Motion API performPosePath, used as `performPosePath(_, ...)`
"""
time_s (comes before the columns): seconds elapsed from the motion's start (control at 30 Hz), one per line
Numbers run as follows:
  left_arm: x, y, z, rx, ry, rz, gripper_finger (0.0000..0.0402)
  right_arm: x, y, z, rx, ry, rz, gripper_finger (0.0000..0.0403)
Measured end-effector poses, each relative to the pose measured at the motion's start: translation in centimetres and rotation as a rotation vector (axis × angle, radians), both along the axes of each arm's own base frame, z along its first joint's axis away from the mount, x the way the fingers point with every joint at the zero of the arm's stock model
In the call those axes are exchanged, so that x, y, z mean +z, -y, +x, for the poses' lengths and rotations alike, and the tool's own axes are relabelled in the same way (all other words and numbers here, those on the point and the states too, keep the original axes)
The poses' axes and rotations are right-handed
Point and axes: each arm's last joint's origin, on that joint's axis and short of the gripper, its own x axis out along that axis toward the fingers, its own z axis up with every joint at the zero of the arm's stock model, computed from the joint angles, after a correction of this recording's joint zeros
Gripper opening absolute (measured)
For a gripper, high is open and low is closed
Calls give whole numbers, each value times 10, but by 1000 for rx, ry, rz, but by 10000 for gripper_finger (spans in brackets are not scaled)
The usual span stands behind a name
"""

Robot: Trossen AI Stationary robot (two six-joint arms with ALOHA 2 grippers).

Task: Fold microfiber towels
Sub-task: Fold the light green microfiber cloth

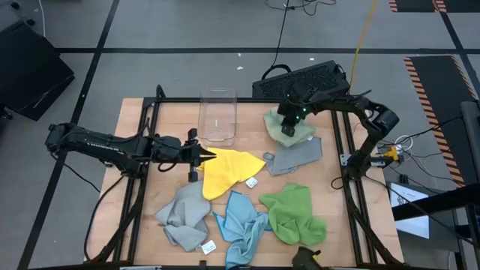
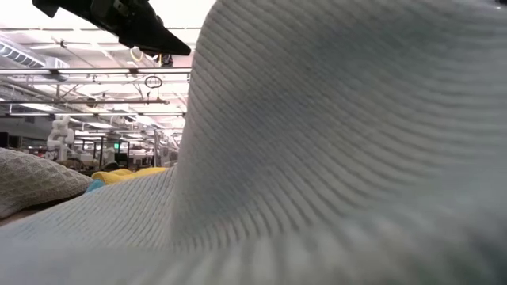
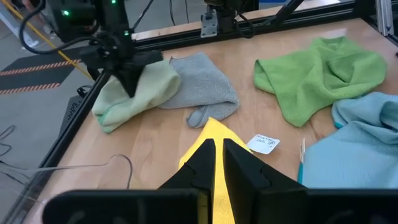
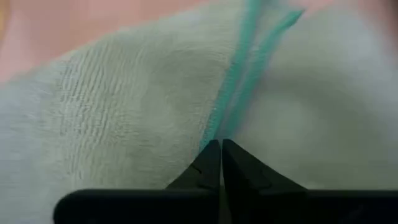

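microfiber towels are spread over the wooden table (image 1: 150, 120), six in all. the pale green towel (image 1: 298, 129) is bunched at the far right of the table, and the right gripper (image 1: 288, 129) is set down onto it from above; in the right wrist view its fingers (image 4: 208, 163) are seen pressed together on the towel's teal-stitched edge (image 4: 239, 74), so the cloth is pinched there. just beside that towel, toward the near side, a grey towel (image 1: 294, 157) is laid partly flat, its edge touching the pale green one.

the yellow towel (image 1: 227, 171) is found near the table's middle, one corner lying toward the left gripper (image 1: 206, 155). in the left wrist view that gripper's fingers (image 3: 200, 163) are nearly shut and empty, well above the yellow towel, with only a thin strip of yellow cloth seen between them. a white tag (image 3: 263, 144) is seen lying on the wood just beside the yellow cloth.

nearer the front edge, a second grey towel (image 1: 182, 217) is crumpled at the left, the light blue towel (image 1: 242, 223) lies in the middle, and the bright green towel (image 1: 294, 214) is bunched at the right, touching the blue one. a clear plastic bin (image 1: 218, 115) stands at the far side, between the two grippers. the low view is almost filled by pale cloth close to the lens.
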Motion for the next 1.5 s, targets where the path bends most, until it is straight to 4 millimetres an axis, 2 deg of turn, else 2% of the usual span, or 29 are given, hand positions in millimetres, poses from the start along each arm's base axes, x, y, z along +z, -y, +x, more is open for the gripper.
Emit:
performPosePath(0.1,0,0,0,0,0,0,35,7,-19,4,15,-41,56,7)
performPosePath(0.27,0,0,0,0,1,1,35,32,-59,14,55,-39,81,3)
performPosePath(0.5,0,0,0,0,0,0,35,66,-112,22,86,-6,-77,1)
performPosePath(0.7,0,0,0,1,1,-3,35,74,-150,18,95,44,-242,1)
performPosePath(0.83,0,0,0,3,2,-8,35,71,-165,15,105,105,-276,0)
performPosePath(0.93,1,0,0,3,9,-8,35,63,-164,13,37,124,-328,1)
performPosePath(1.07,3,0,1,4,36,-14,35,52,-151,8,-67,83,-357,11)
performPosePath(1.33,5,0,2,5,50,-20,35,42,-110,-13,-223,-11,-352,97)
performPosePath(1.5,4,0,2,7,48,-22,35,32,-85,-31,-190,-12,-264,146)
